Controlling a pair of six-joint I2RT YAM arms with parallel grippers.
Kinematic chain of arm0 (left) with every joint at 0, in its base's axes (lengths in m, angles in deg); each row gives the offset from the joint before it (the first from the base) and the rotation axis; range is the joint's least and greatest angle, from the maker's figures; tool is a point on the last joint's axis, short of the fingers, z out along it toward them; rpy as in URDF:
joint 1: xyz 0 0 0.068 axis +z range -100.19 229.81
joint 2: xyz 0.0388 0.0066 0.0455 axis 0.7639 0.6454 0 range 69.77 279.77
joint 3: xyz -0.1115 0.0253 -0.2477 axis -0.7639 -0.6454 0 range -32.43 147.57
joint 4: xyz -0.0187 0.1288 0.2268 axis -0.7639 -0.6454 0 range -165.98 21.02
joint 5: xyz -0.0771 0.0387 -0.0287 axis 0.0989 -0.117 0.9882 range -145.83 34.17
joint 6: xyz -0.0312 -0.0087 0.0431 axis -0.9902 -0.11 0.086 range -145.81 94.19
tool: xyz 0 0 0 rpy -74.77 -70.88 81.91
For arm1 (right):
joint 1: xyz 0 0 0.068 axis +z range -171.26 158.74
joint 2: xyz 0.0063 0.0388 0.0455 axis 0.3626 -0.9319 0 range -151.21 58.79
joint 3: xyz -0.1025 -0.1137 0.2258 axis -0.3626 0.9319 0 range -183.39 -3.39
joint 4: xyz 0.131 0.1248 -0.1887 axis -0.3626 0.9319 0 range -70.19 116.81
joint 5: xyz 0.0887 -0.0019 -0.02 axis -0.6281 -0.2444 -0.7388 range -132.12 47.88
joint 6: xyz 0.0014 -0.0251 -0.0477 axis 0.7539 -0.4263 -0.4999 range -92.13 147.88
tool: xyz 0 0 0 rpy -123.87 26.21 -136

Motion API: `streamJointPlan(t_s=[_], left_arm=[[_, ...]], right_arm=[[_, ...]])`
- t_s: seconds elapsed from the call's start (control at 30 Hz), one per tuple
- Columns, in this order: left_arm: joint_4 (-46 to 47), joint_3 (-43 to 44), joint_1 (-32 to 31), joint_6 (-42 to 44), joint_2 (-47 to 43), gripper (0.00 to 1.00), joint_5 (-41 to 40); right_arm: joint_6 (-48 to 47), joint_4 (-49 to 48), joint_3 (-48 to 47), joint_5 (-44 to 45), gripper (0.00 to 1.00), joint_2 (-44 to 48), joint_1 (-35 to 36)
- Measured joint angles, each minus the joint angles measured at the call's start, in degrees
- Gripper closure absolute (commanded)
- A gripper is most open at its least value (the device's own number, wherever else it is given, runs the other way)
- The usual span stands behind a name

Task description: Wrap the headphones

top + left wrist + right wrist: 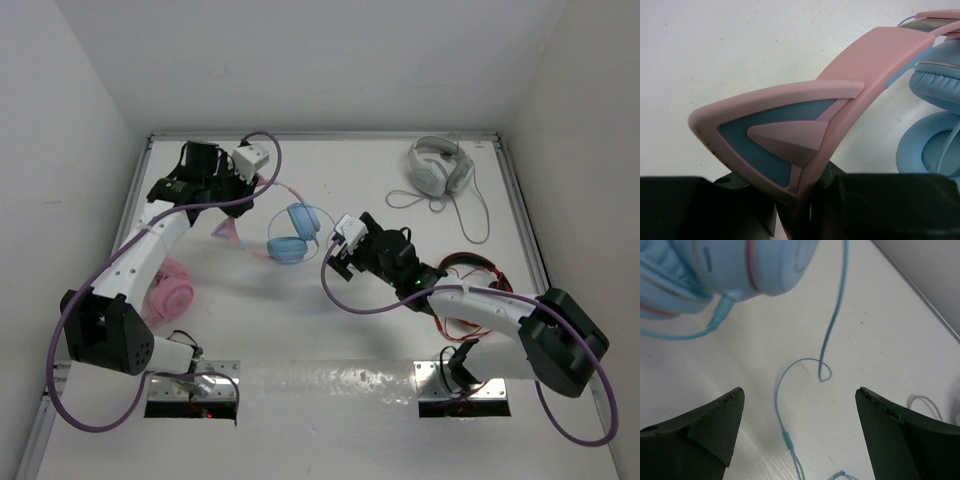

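**Q:** What lies nearest, at the bottom of the right wrist view?
**A:** The right gripper (800,410), its fingers spread wide with nothing between them. It is poised above the cable (826,335), which lies slack on the table (880,340) and curls into a small loop at frame centre.

**Q:** And beyond it?
**A:** The headphones (293,235), at the centre of the top view, with the blue ear cups (775,265) filling the upper left of the wrist view. Farther off, toward the top view's upper left, the left gripper (800,205) is clamped narrowly on the pink headband (875,60), just beside the cat ear (775,130).

**Q:** How is the wrap best done?
**A:** Probably by taking the cable close to the cup rather than at the loop. Keep it lightly taut and lay even turns while the left gripper anchors the band — slack would likely snag or unwind.
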Motion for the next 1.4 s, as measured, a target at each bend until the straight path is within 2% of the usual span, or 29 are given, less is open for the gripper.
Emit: streamJointPlan(t_s=[0.13,0.2,0.23,0.27,0.3,0.4,0.6,0.7,0.83,0.97,1.1,1.23,1.4], left_arm=[[-1.7,0.0,0.0,0.4,-0.5,1.0,1.2],[-2.6,0.0,0.0,0.8,-1.0,1.0,1.9],[-3.0,0.0,0.0,1.0,-1.2,1.0,2.4],[-3.3,0.0,0.0,1.1,-1.3,1.0,2.9],[-3.5,0.0,0.0,1.2,-1.4,1.0,3.4],[-4.5,0.0,0.0,1.6,-1.4,1.0,4.7],[-6.3,0.0,0.0,3.5,-1.4,1.0,5.1],[-6.3,-0.1,-0.4,4.4,-1.4,1.0,4.5],[-6.3,-0.8,-1.6,5.0,-1.4,1.0,4.9],[-7.2,-0.8,-2.4,6.0,-1.4,1.0,8.7],[-9.7,-0.4,-2.4,7.2,-1.4,1.0,12.7],[-11.4,1.0,-2.4,7.7,-1.8,1.0,17.1],[-11.4,2.4,-2.4,7.2,-2.5,1.0,20.5]], right_arm=[[-0.3,-3.0,-1.2,3.6,0.13,-0.2,-0.4],[-0.7,-4.4,-2.2,5.1,0.2,-0.7,-0.6],[-0.8,-5.2,-2.8,5.5,0.27,-1.2,-0.9],[-1.0,-5.9,-3.3,5.6,0.36,-2.0,-1.1],[-1.1,-6.5,-3.8,5.7,0.6,-2.9,-1.4],[-1.4,-7.7,-4.4,6.0,1.0,-5.2,-2.0],[-0.9,-6.6,-6.7,6.8,1.0,-4.8,-4.4],[-1.2,-4.8,-13.5,6.1,1.0,-3.8,-4.9],[-1.5,-4.4,-27.5,4.7,1.0,-5.8,-4.9],[0.3,-4.2,-40.3,3.0,1.0,-12.6,-6.3],[4.5,-1.5,-47.7,1.8,1.0,-21.3,-9.9],[7.6,2.8,-51.1,0.9,1.0,-28.6,-12.1],[11.0,6.0,-51.2,-1.1,1.0,-32.0,-12.0]])
